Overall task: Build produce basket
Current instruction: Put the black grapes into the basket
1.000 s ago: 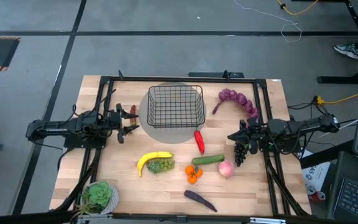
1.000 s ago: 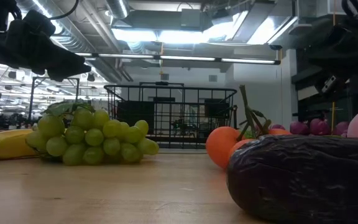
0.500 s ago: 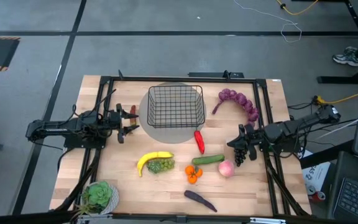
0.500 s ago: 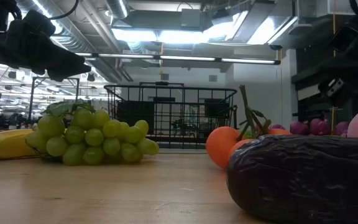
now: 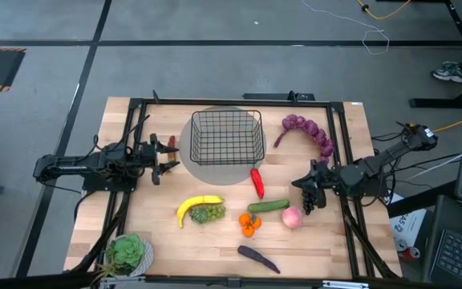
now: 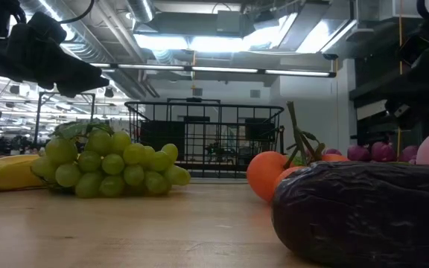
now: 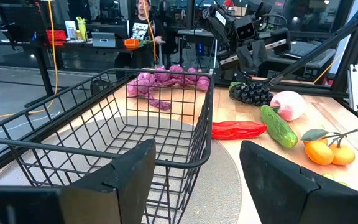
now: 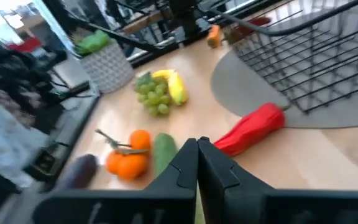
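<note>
The black wire basket (image 5: 227, 135) stands on a round grey disc at the table's far middle. My left gripper (image 5: 169, 156) is open and empty, just left of the basket; the basket's near rim (image 7: 166, 163) shows between its fingers. My right gripper (image 5: 310, 183) is shut and empty, above a dark purple grape bunch (image 5: 309, 199) at the right. The red chili (image 5: 257, 182), cucumber (image 5: 268, 206), peach (image 5: 292, 217), oranges (image 5: 249, 224), banana (image 5: 199, 203), green grapes (image 5: 207, 213) and eggplant (image 5: 258, 258) lie on the table. My right gripper is shut on nothing, well above the table, coming nearly level from the table's right. The fingers touch nothing. The bunch (image 7: 250, 93) lies below the fingers, on the table.
A string of purple onions lies right of the basket. A potted green plant (image 5: 128, 253) stands at the near left corner. A black frame borders the table. A person shows in the room beyond (image 7: 145, 18).
My right gripper has gone a little toward the table's near edge and has tipped, its arm swinging behind it. The dark grape bunch stays in about the same place.
</note>
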